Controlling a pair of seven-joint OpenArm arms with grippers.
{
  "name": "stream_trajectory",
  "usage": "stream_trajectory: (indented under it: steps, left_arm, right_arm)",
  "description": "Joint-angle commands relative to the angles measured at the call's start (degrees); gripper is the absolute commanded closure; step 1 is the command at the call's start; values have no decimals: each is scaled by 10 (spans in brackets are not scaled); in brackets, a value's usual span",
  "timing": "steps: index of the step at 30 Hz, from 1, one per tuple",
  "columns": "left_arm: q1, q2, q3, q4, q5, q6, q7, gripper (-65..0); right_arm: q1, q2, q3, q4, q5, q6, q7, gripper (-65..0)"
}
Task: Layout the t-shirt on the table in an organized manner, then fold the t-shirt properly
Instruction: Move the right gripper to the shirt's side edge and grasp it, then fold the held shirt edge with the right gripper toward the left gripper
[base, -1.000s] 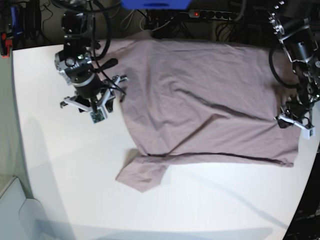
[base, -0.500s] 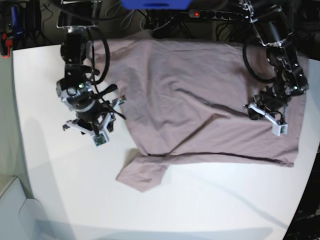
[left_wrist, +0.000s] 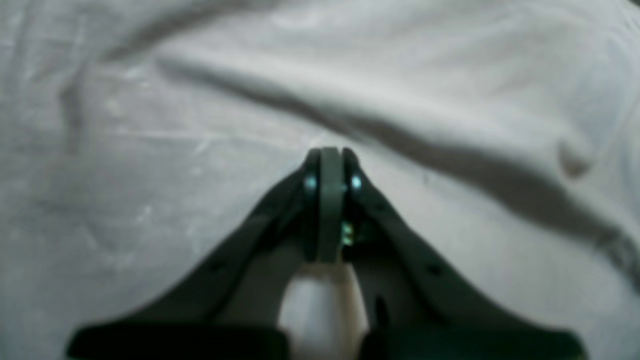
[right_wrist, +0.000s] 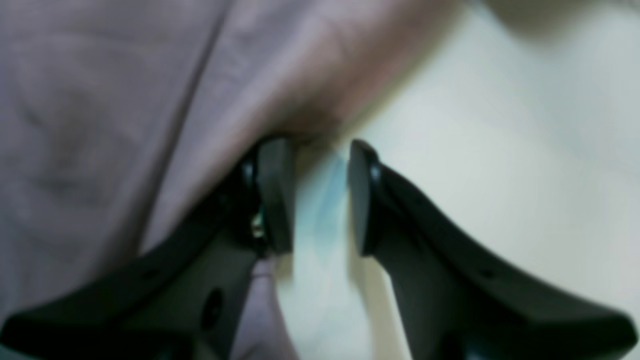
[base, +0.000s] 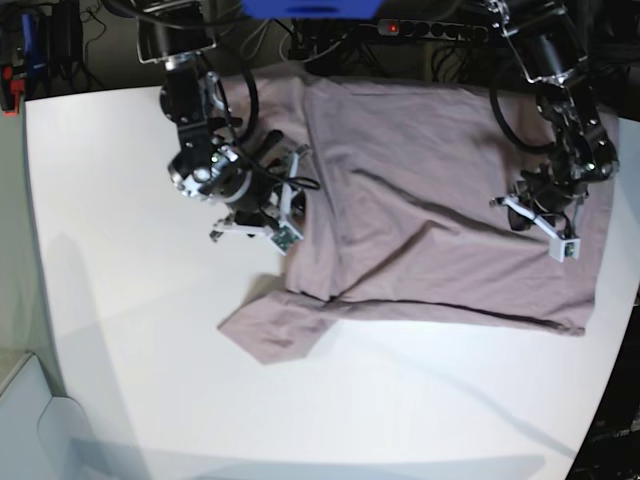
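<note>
White and smooth, the worktop (base: 140, 380) is covered over its far and middle part by the mauve-pink T-shirt (base: 400, 180), which is lying wide and wrinkled, with one short sleeve (base: 275, 330) pointed toward the near side. Folds are seen across the middle of the cloth, and the near edge is not straight, so the step in hand is judged to be the laying out, not yet the folding.

By the right gripper (right_wrist: 320, 195) the side edge of the shirt is met; its jaws are apart, one finger against the cloth and the other above bare surface. The jaws of the left gripper (left_wrist: 331, 200) are together over the fabric, and no pinched cloth can be made out between them.

For this step, a low and slow movement is advised — if the edge is pushed too far inward, a new ridge will be bunched up. Should the edge be gripped, only a small piece should be taken, and it should be drawn outward, flat to the surface. Meanwhile the body can be held lightly by the closed tips — pressed too hard, the soft cotton would be dragged along.
</note>
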Motion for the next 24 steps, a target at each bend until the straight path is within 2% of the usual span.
stream_trajectory:
  steps: [1, 3, 8, 14, 20, 24]
  left_arm:
    - [-8, -6, 0, -3, -4, -2, -5, 0]
    - [-8, -5, 0, -17, -4, -2, -8, 0]
    - [-9, -5, 3, -37, -4, -2, -8, 0]
    - [-6, -5, 4, -37, -4, -2, -8, 0]
    - [-4, -4, 4, -37, 0, -2, -3, 0]
    - [4, 2, 3, -37, 1, -2, -4, 0]
  right_arm:
    - [9, 2, -8, 9, -1, 21, -2, -201]
    - [9, 1, -24, 10, -1, 38, -1, -201]
    - [14, -1, -71, 40, -1, 38, 3, -201]
    - [35, -38, -89, 60, -1, 38, 2, -201]
    - [67, -72, -93, -2, -1, 38, 3, -201]
    - [94, -73, -157, -58, -3, 38, -2, -201]
